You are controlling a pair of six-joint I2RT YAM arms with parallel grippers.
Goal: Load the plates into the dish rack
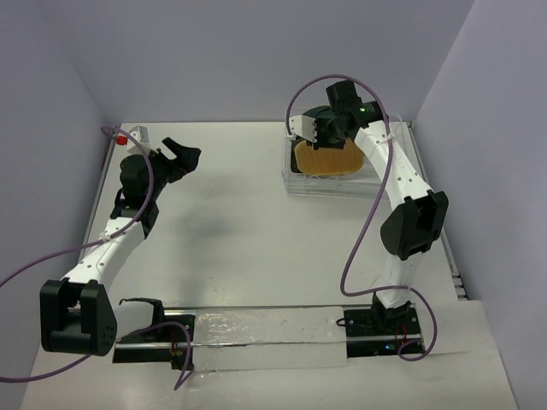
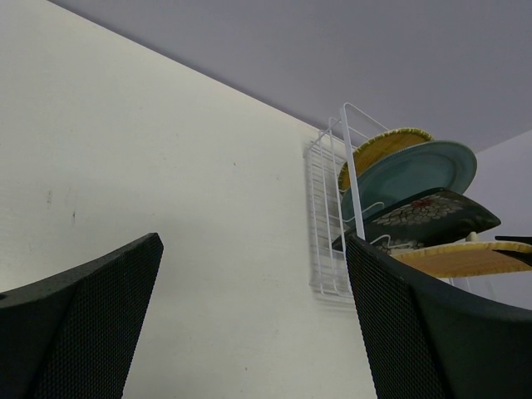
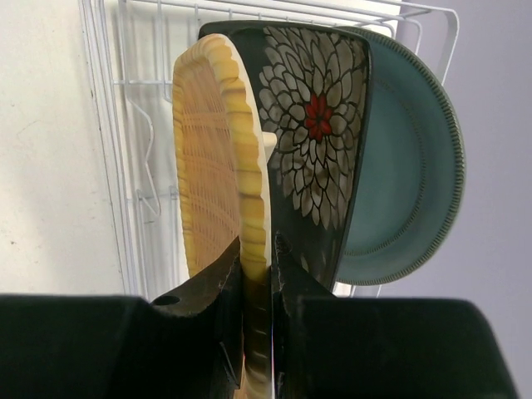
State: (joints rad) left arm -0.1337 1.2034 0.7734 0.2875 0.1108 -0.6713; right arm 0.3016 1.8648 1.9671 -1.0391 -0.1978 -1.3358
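We judge the orange plate light, stiff and slick-edged, best pinched by its rim, which is where our right gripper is clamped. It stands on edge in the dish rack, grainy with a ribbed border, just beside the black flowered plate; our left gripper gapes empty

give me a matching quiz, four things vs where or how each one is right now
1 rounded-square orange wooden-look plate
2 square black floral plate
3 round teal-grey glazed plate
4 left end effector

a open, holding nothing
b next to the small yellow woven-look plate
c pinched by the right end effector
d between the orange and teal plates

Pairs: 1-c, 2-d, 3-b, 4-a
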